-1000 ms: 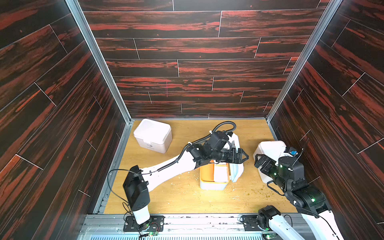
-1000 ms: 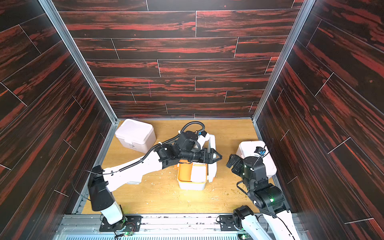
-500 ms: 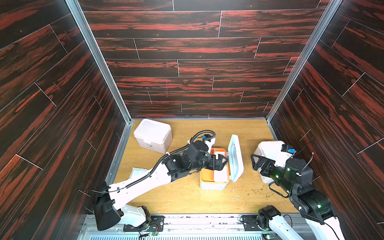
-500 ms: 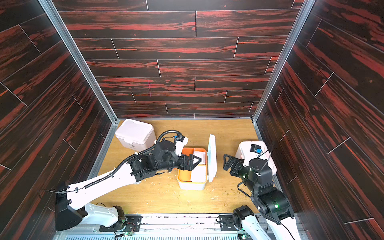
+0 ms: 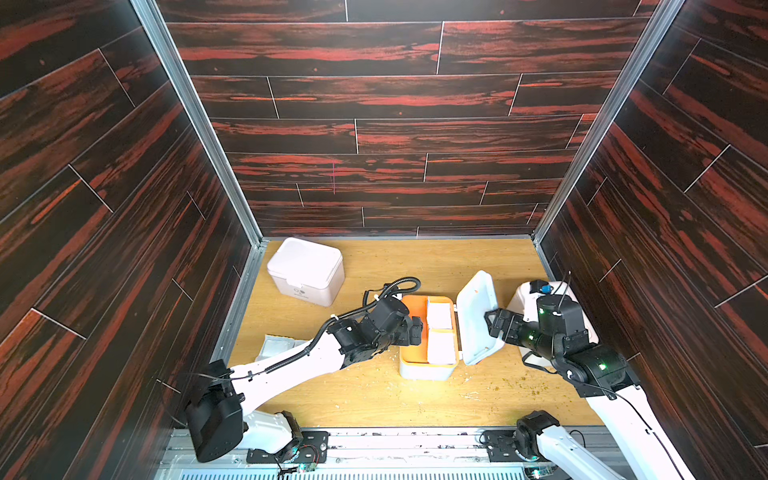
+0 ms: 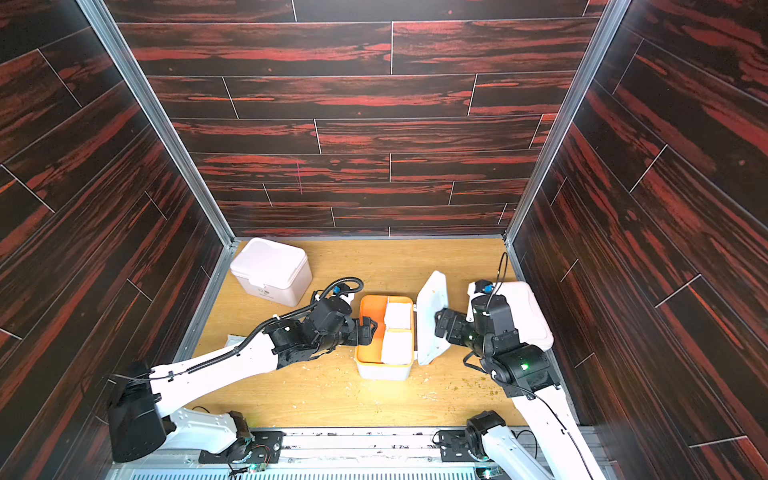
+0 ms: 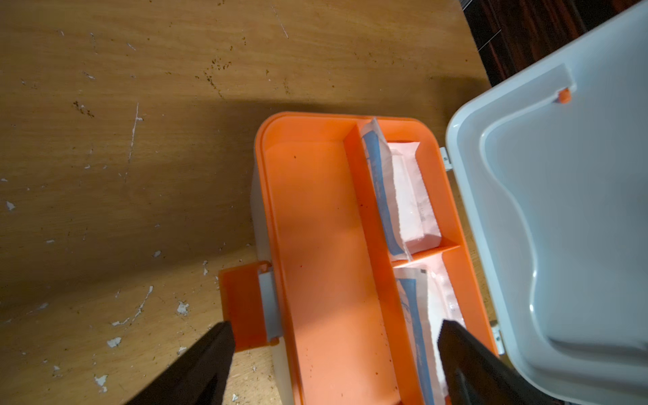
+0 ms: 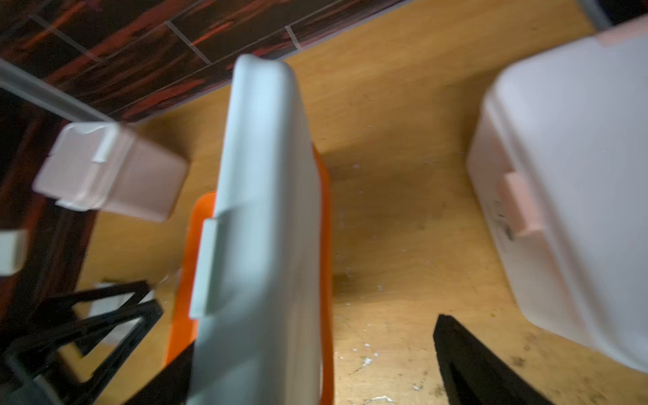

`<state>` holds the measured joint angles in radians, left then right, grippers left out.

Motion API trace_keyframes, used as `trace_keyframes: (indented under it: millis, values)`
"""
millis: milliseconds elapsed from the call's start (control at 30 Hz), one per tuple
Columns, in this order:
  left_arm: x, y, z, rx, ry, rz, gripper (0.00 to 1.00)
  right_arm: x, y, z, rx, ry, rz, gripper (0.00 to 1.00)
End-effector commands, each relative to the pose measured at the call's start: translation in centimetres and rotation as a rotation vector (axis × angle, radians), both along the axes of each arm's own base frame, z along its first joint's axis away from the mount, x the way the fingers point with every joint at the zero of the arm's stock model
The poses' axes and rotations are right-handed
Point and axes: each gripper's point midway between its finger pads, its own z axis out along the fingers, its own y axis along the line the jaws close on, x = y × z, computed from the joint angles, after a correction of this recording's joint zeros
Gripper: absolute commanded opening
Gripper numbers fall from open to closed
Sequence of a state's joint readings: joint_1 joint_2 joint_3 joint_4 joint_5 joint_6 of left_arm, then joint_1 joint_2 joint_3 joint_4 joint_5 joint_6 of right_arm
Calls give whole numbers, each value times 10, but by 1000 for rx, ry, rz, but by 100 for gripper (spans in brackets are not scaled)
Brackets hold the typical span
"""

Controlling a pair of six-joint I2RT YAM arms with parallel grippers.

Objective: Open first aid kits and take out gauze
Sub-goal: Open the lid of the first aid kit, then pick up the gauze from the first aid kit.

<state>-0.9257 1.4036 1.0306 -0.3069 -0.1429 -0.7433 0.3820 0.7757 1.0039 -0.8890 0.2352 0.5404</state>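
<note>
Three kits sit on the table [image 5: 374,395]. The open kit [image 5: 424,370] lies just ahead of the left claw [image 7: 333,326], whose jaws are spread wide and hold nothing. Only its two dark fingers [image 7: 196,368] show in the wrist view, cut off at the frame edge. One finger is beside the orange latch [image 7: 245,305]. The other hangs over the orange tray [image 7: 315,228] near the hinge side, covering part of a gauze packet [image 7: 417,308]. A second packet [image 7: 410,196] lies in the compartment farther ahead of that claw. The lid [image 5: 478,316] stands up between the two claws. The right claw [image 8: 315,330] is also wide open, with the lid's edge between its fingers. That view is blurred and one finger is half hidden behind the lid, so contact cannot be told. A shut pinkish kit [image 5: 307,270] stands well beyond the left claw. The third kit [image 6: 528,307] is just behind the right claw, mostly hidden by that arm. A third packet [image 5: 276,347] lies on the table behind the left claw, partly covered by the arm.
</note>
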Motion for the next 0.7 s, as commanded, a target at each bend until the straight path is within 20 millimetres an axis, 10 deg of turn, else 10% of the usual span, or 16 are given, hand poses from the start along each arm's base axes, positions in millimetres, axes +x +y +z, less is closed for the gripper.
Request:
trace_keyframes:
  millis: [0, 333, 667]
  values:
    - [-1, 2, -17, 37, 45, 23, 95, -13, -39, -1, -113, 54, -185, 96]
    - [-5, 8, 5, -27, 20, 33, 95, -24, -59, 46, -100, -67, -269, 99]
    - [-17, 29, 31, -85, -34, 54, 94, -4, -9, 40, 13, -111, -32, 99]
